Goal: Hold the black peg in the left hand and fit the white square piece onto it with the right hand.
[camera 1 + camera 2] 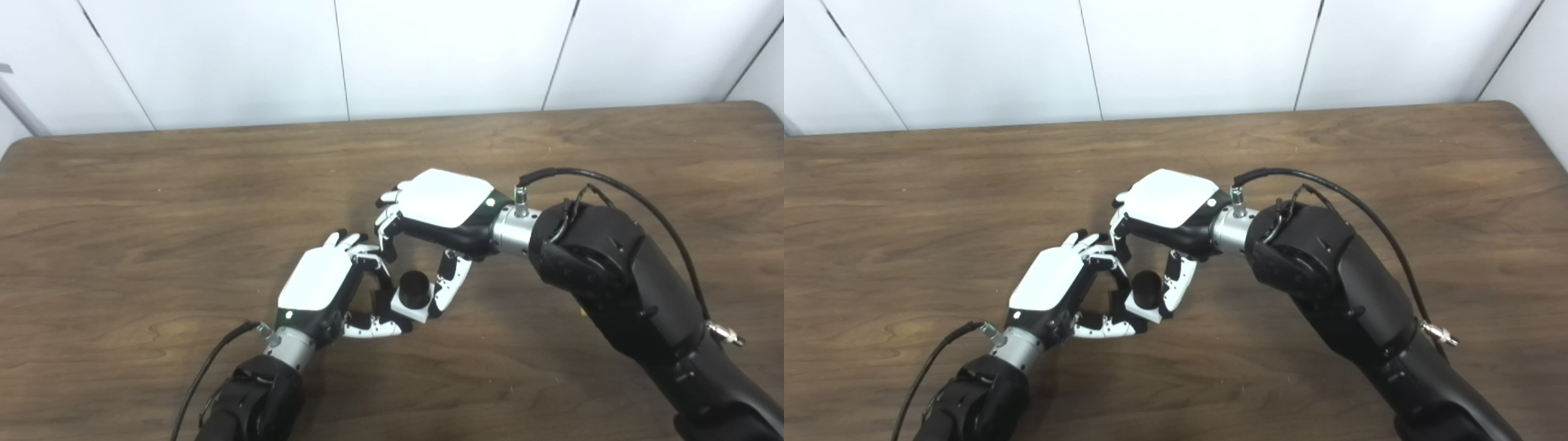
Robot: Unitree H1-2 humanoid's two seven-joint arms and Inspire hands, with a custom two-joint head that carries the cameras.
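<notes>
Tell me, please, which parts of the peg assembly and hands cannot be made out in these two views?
- Black peg: only its top shows; its lower part is hidden by the white square piece in both views.
- Left hand: its palm and what it grips are hidden behind its white back.
- Right hand: where its fingertips touch is hidden by its own fingers.
- Both arms are cut off by the bottom edge.

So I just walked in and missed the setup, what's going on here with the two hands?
The robot is joining two small parts over a wooden table. The left hand and the right hand meet at the middle, fingers curled around one small assembly. A black peg stands up through a white square piece, so the piece looks already seated on it. Exactly which hand grips which part is hard to tell, since both close in on it.
</notes>
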